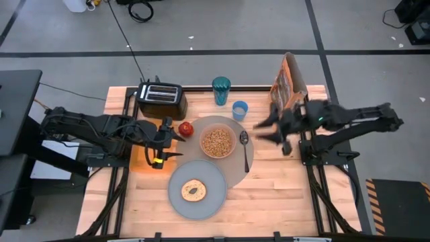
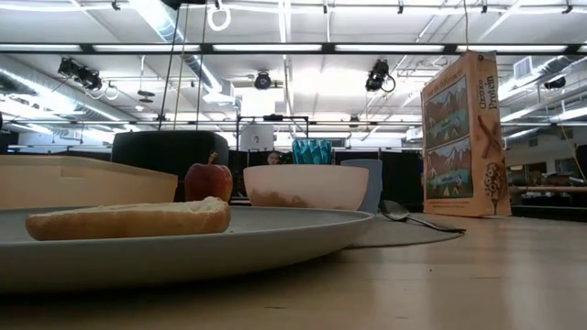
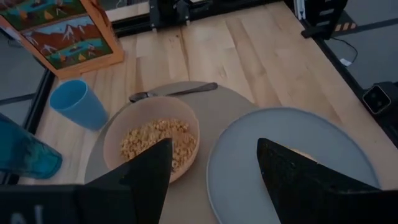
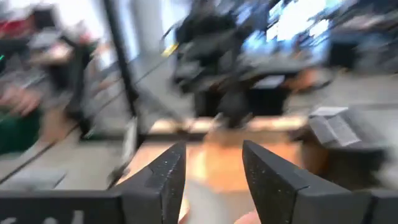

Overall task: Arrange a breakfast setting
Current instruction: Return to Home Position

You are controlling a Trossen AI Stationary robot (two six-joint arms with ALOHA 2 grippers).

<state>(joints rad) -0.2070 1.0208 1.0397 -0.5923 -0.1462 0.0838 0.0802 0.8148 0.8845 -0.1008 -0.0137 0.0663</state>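
The left arm's fingers [image 3: 149, 177] are spread wide and hold nothing. They hover well above the counter [image 1: 282, 195] at 9 o'clock from the large round grey mat [image 1: 232, 171], pointing toward it, with the red apple [image 1: 186, 128] just beside them. The right arm's fingers [image 4: 168, 174] are also parted and empty. They hang above the counter at about 3 o'clock from the mat, close to the orange cereal box [image 1: 289, 84], which stands upright at 2 o'clock, well back and out of a diner's way.

On the mat sits the pink bowl [image 1: 218, 142], filled with cereal. The metal spoon [image 1: 244, 148] lies on the mat at the bowl's 3 o'clock, where a right hand would likely reach for it. The small light-blue cup [image 1: 240, 109] stands at 1 o'clock, just off the mat's edge, the usual spot for a drink. The smaller round grey plate [image 1: 176, 202] overlaps the mat at 7 o'clock and carries the bagel [image 1: 194, 190]. A teal tumbler [image 1: 221, 89] and a black toaster [image 1: 161, 99] stand at the far edge.

The setting looks nearly complete. Both arms are empty, but the right one is moving fast, so the work is probably not over yet.
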